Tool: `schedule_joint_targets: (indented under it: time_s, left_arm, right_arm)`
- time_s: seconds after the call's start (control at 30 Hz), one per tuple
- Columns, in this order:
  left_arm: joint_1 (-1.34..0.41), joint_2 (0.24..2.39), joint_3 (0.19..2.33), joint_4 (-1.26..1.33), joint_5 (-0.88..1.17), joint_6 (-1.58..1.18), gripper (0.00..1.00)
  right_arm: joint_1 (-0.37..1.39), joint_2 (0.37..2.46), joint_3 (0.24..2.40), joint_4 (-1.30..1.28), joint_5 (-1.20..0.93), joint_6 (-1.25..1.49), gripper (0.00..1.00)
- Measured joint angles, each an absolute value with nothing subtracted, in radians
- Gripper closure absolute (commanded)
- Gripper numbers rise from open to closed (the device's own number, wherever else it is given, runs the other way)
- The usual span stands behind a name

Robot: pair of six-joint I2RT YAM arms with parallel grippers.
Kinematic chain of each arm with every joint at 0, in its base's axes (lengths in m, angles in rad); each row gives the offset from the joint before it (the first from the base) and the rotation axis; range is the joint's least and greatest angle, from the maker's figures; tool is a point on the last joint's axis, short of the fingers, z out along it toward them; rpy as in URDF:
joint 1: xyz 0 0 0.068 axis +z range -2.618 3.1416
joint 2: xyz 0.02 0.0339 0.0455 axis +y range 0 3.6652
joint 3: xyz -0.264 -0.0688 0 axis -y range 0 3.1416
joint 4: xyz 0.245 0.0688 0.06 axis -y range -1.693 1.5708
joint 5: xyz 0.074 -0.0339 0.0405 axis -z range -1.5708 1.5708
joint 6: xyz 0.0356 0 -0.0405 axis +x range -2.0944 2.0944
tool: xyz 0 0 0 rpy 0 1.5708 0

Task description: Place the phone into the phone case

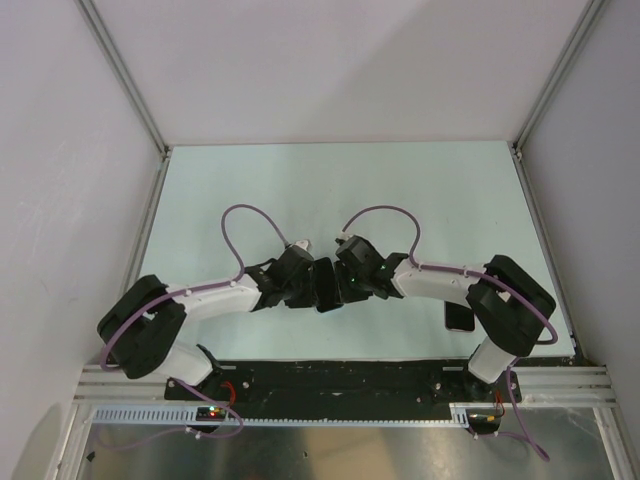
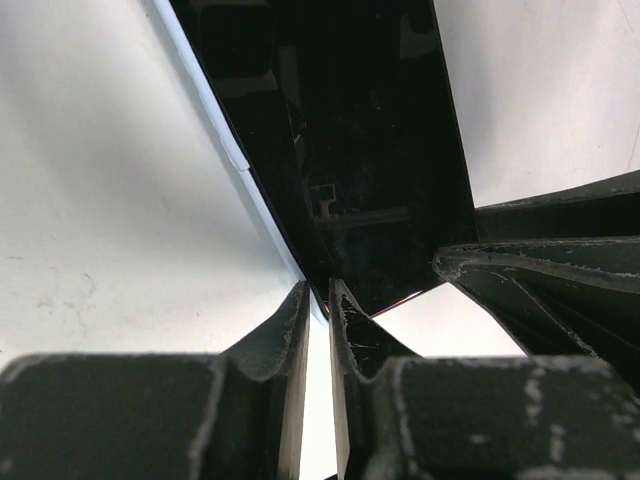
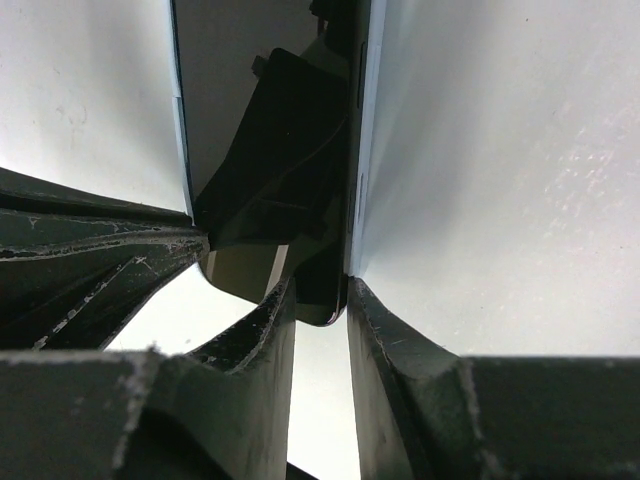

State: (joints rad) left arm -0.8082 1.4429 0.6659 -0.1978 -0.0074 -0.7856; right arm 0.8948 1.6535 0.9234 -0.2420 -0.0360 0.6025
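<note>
The phone (image 1: 325,285), a glossy black slab with the thin pale rim of the phone case around it, lies flat between my two grippers at the table's middle front. My left gripper (image 1: 311,284) is shut on its end; in the left wrist view the fingers (image 2: 318,292) pinch the lower corner of the phone (image 2: 370,150). My right gripper (image 1: 340,282) is shut on the other corner of that end; in the right wrist view the fingers (image 3: 320,292) clamp the phone's (image 3: 270,100) rounded corner. A flat dark slab, apparently another phone, lies on the table, partly hidden under the right arm.
The pale green table (image 1: 330,190) is walled by white panels at the back and both sides. A black rail (image 1: 340,378) runs along the near edge by the arm bases. Purple cables (image 1: 250,215) loop above both wrists.
</note>
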Motion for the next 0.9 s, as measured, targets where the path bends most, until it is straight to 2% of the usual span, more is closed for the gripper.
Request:
schedule_joint_targets:
  time_s: [0.4,0.63,0.7,0.9]
  left_arm:
    - [-0.807,1.462,0.662,-0.193,-0.015,-0.786,0.85]
    - [-0.8,1.463,0.662,-0.193,-0.011,-0.786,0.84]
    - [-0.794,1.464,0.662,-0.193,-0.003,-0.786,0.83]
    - [-0.783,1.46,0.663,-0.184,0.013,-0.787,0.72]
  right_arm:
    - [0.923,1.673,0.95,-0.273,0.012,0.603,0.76]
    - [0.955,1.687,0.977,-0.31,0.074,0.618,0.95]
    - [0.96,1.691,0.984,-0.319,0.086,0.624,0.98]
    - [0.97,1.724,1.036,-0.38,0.106,0.629,1.0]
